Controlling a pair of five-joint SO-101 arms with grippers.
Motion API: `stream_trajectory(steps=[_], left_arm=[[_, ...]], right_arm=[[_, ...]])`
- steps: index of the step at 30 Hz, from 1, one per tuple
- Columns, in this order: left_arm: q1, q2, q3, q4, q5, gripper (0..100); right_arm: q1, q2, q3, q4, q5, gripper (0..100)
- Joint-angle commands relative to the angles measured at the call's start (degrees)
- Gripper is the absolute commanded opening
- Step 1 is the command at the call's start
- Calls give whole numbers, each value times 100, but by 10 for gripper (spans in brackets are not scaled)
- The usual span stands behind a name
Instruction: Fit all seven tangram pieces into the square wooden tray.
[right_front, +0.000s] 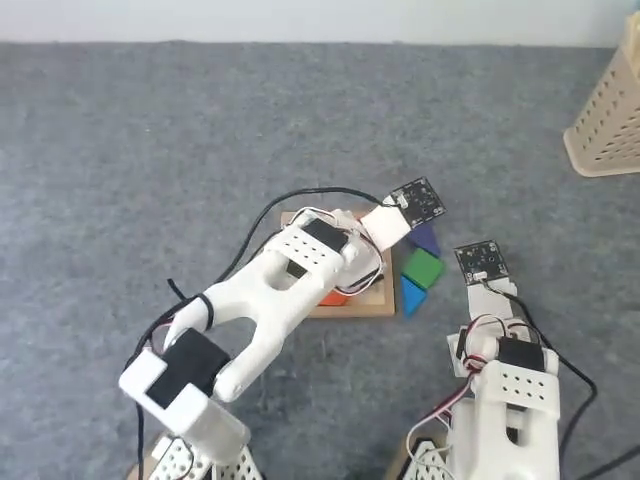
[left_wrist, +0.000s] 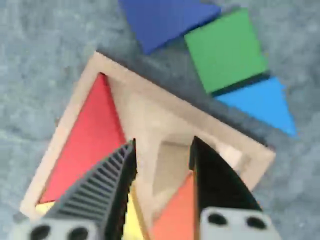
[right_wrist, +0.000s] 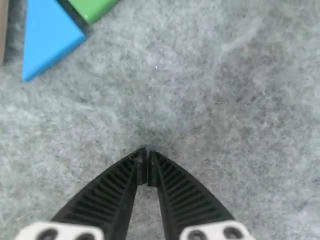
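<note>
Wooden tray (right_front: 360, 310) (left_wrist: 65, 132) at table centre, mostly under the left arm (right_front: 270, 300). Inside: red triangle (left_wrist: 90, 135) flat along one rim, orange triangle (left_wrist: 175, 210) and a yellow piece (left_wrist: 131, 225) side by side; bare floor between red and orange.

Three pieces loose on the grey carpet (right_front: 150, 150) at the tray's 3 o'clock, in a close column: dark blue triangle (right_front: 428, 238) (left_wrist: 160, 20) at 12, green square (right_front: 422, 268) (left_wrist: 225, 50) in the middle, light blue triangle (right_front: 410, 295) (left_wrist: 260, 102) (right_wrist: 47, 37) at 6.

Left gripper (left_wrist: 164, 145) over the tray's bare floor, jaws well apart, holding nothing.

Right gripper (right_wrist: 147, 152) low over carpet at the tray's 4 o'clock, beyond the loose pieces; jaws pressed together, empty.

Slatted basket (right_front: 605, 110) at the table's 2 o'clock edge.
</note>
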Motion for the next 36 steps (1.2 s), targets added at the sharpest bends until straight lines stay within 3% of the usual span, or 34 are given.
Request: stream_trajectory(steps=[1,19,28,36], left_arm=[[-35,-35,-22,-105,97,166],[-26,185,-13,-378,905,166],[-132,378,-365,246,976,166],[-501,369,-365,316,976,166]], right_arm=[[22,-154,-26,-101,88,7],[22,-154,-26,-101,88,7],[22,-154,-26,-101,88,7],[22,-154,-26,-101,88,7]])
